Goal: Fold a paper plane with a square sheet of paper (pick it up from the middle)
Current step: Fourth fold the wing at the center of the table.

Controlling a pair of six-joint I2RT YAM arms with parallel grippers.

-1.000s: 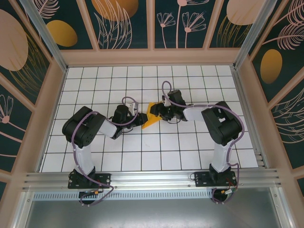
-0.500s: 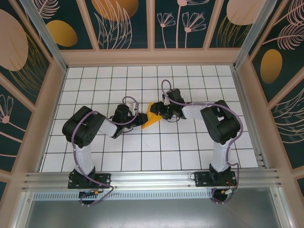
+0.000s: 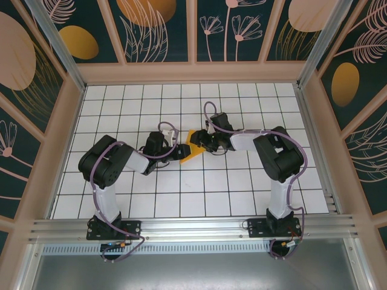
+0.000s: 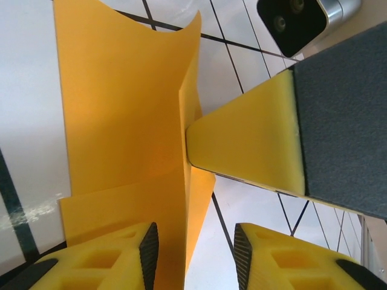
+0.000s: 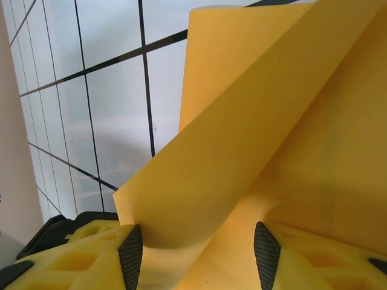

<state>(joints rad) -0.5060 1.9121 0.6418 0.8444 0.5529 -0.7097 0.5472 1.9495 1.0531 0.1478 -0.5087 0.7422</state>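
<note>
Creased orange paper (image 3: 192, 148) mid-grid; left hand (image 3: 174, 152) at its left edge, right hand (image 3: 200, 144) opposite.

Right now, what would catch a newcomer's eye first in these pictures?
The orange-yellow paper, half folded, is at the middle of the white gridded table, between the left tool and the right tool. In the left wrist view a ply stands upright between yellow fingers, the right tool's finger touching it.

The two black-and-white jointed arms bend inward, elbows out, the yellow-foam-fingered left gripper (image 3: 174, 151) (image 4: 193, 244) and right gripper (image 3: 198, 144) (image 5: 198, 241) almost tip to tip — both with jaws parted.
</note>
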